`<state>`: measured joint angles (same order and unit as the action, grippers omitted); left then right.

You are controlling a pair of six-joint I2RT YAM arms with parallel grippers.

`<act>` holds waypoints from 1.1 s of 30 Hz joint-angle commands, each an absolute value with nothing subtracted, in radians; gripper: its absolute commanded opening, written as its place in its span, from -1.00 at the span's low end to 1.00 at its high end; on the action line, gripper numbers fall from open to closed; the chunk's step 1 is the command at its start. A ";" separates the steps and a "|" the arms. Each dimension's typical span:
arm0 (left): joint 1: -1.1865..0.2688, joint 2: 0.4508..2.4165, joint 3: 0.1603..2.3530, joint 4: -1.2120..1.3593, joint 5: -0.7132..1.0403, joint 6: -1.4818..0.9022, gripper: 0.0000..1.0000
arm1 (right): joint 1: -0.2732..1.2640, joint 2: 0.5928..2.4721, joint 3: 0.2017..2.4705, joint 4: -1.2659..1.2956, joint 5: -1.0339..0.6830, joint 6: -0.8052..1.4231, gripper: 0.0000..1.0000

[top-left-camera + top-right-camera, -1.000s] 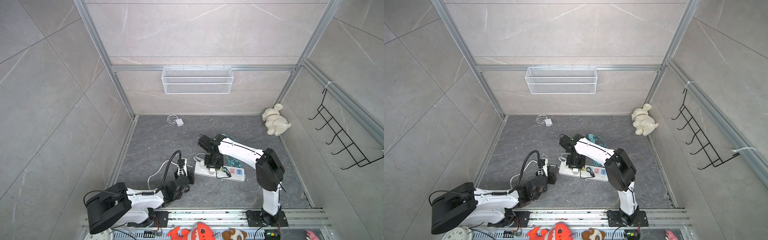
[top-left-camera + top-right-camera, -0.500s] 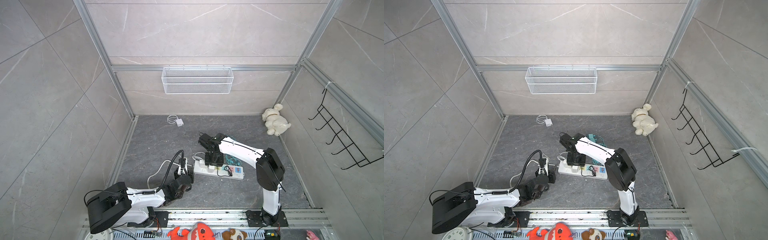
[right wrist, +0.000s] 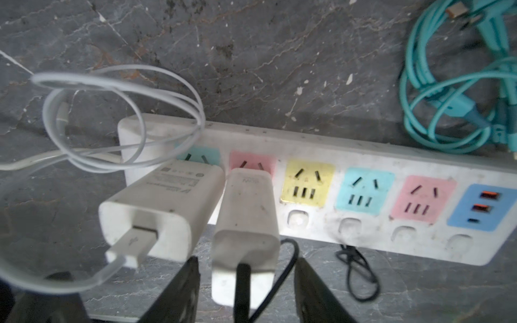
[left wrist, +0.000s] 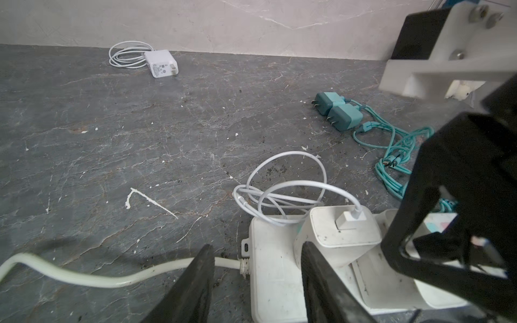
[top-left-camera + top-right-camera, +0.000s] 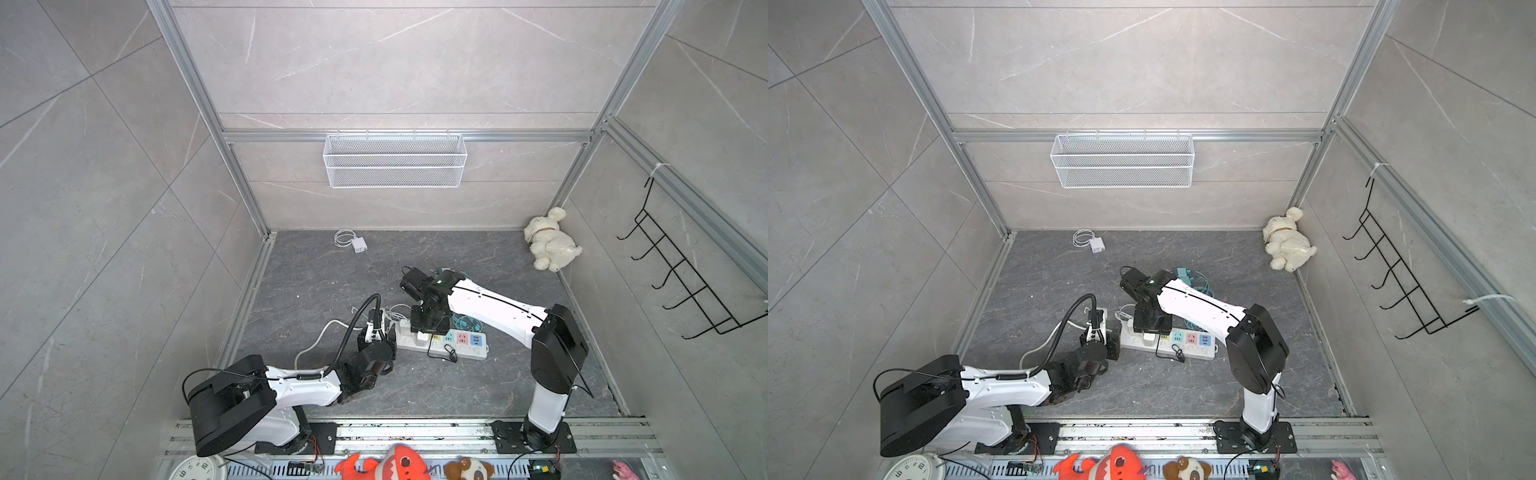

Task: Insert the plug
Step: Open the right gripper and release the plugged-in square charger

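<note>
**Insertion step, closing phase.** The plug, a white charger with a black lead, stands in the pink socket of the power strip. This is socket 2 from the cord end. No prong shows, so the plug is judged fully seated. The right hand is part-spread, its jaws flanking the plug without touching it. In a top view, the left hand sits at 9 o'clock of the plug, over the strip's cord end. Its jaws are about half open, and contact with the strip cannot be told. A second white charger occupies socket 1. The next move calls for the right hand to stay at the plug and close on it, clear of the black lead, with the strip kept steady.
</note>
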<state>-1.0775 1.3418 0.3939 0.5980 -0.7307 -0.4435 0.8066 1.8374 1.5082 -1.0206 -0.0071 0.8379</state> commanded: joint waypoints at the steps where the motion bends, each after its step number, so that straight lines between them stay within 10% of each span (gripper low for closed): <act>1: -1.079 1.351 0.428 0.616 -0.752 -0.413 0.06 | 0.816 1.784 1.488 -1.002 -0.025 0.847 0.13; 33: -1.078 1.411 0.496 0.599 -0.737 -0.393 0.02 | 0.816 1.817 1.449 -1.014 0.069 0.767 -0.31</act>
